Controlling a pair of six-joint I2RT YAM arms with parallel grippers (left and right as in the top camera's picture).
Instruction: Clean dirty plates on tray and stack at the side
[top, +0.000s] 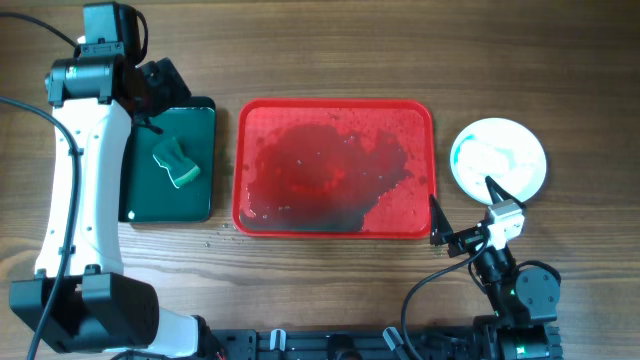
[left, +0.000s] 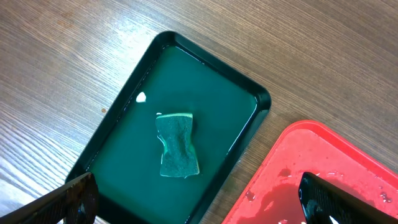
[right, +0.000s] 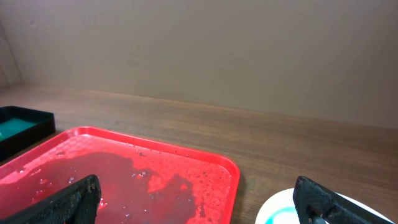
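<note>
The red tray (top: 335, 112) lies in the middle of the table, wet with a dark puddle, with no plate on it. It also shows in the left wrist view (left: 311, 149) and the right wrist view (right: 186, 162). A round white and pale aqua plate (top: 498, 158) sits on the table right of the tray; I cannot tell if others lie under it. Its edge shows in the right wrist view (right: 280, 211). My right gripper (top: 468, 207) is open and empty between the tray's near right corner and the plate (right: 199, 208). My left gripper (top: 160, 85) is open and empty above the dark green tray (left: 202, 208).
A smaller dark green tray (top: 200, 190) lies left of the red tray and holds a green sponge (top: 177, 162), also seen in the left wrist view (left: 178, 145). The left arm runs along the table's left side. A plain wall stands behind the table.
</note>
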